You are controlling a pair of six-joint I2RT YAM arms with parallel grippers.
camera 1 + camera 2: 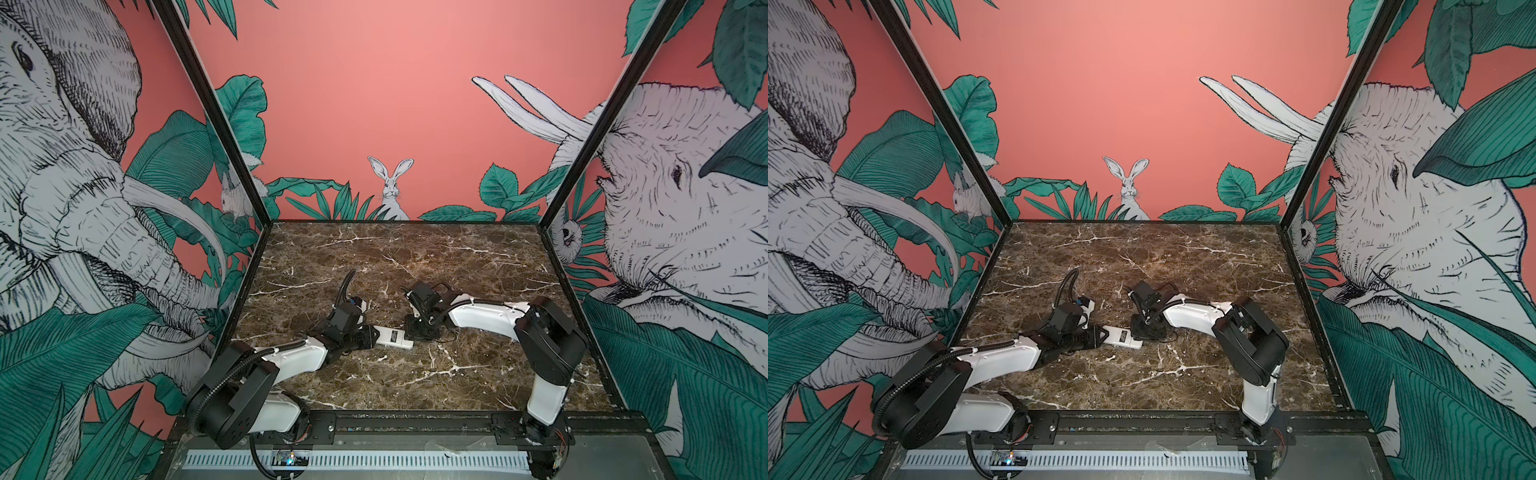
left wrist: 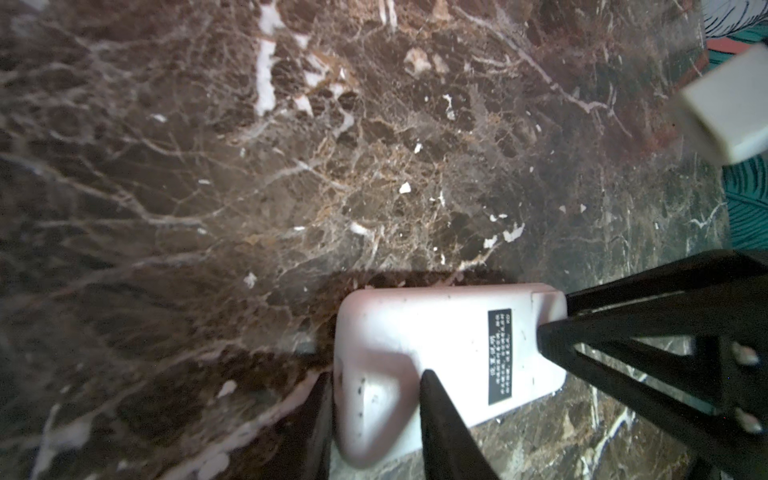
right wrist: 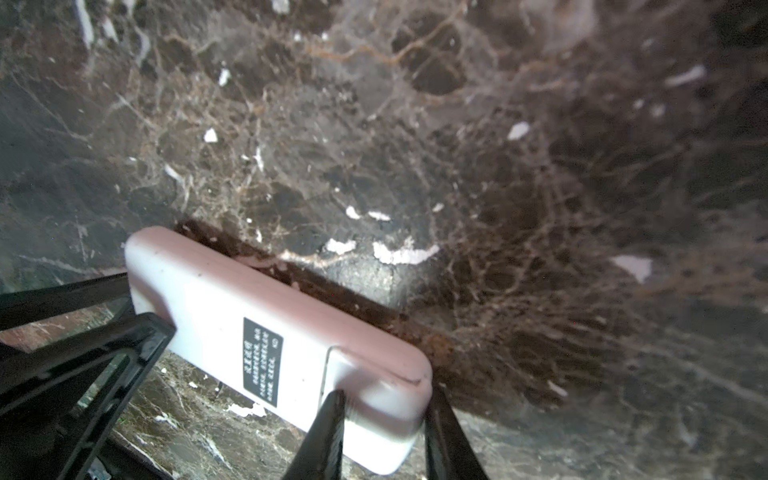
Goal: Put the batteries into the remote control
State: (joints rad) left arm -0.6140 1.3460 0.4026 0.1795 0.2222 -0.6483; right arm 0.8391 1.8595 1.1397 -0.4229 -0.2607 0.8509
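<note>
At mid-worktop [image 1: 415,257] the remote control [image 1: 392,336] lies label [image 2: 499,356] side up. The left gripper [image 2: 376,374] has its fingers astride one end, gripping or not, unclear, while the right gripper [image 3: 388,392] has its fingers closed on the cover end [image 3: 374,370], likely gripping it. No batteries visible.

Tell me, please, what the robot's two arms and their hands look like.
The left arm and right arm both have glossy white link shells between bulky black joint housings, with black cable conduit running along them. The left hand and right hand are black, with tapering triangular open-frame fingers.
</note>
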